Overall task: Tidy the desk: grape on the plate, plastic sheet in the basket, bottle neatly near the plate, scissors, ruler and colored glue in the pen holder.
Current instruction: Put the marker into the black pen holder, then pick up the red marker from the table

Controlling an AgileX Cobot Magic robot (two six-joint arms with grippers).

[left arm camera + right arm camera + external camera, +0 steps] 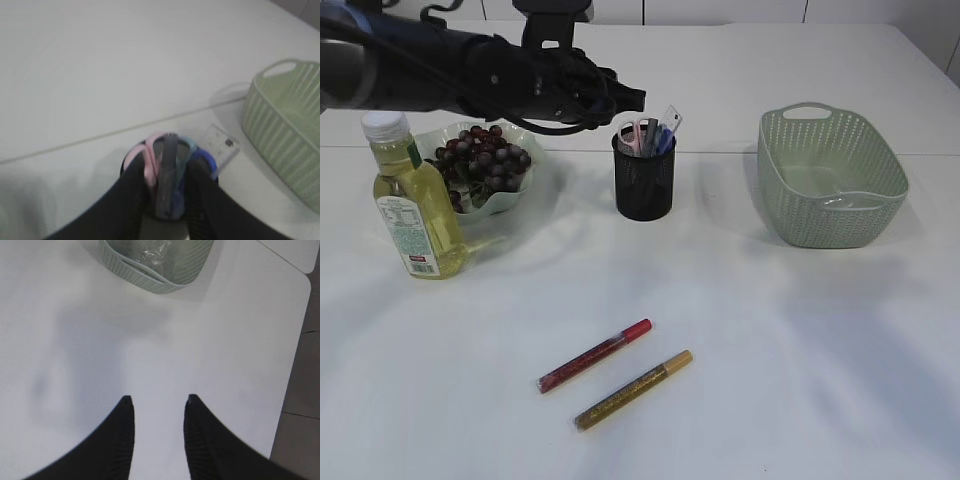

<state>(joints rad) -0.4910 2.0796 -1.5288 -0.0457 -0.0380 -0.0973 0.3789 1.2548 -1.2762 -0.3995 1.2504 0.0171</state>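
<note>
Black mesh pen holder (644,183) stands mid-counter, far side; holds pink-handled scissors (633,135), a clear ruler (669,122) leaning up-right, and a dark and a blue item packed in with them, kind unclear. Pale green bowl-like plate (502,196) at far left holds a bunch of dark grape (480,160). Oil bottle (413,200) stands upright, white cap on top, just beside the plate on its near-left side. Green slatted basket (832,178) at right, well apart from the holder; crumpled clear plastic sheet (148,251) lies in its bottom.

Two colored glue tubes lie flat on the near counter (800,380), not in the holder. Red glue tube (594,355) has its long axis diagonal, one end pointing near-left, the other far-right. Gold glue tube (633,389) lies just near-right of it, roughly parallel, same diagonal, close but not touching.

Left hand (167,200) reaches in from the left, over the pen holder; in the left wrist view its fingers (131,192) sit either side of the dark upright item beside the scissors' pink loop; blurred, so cannot tell if clamped or just straddling.

Right hand (157,402) hangs above bare counter near the basket, fingers apart, nothing between them.
</note>
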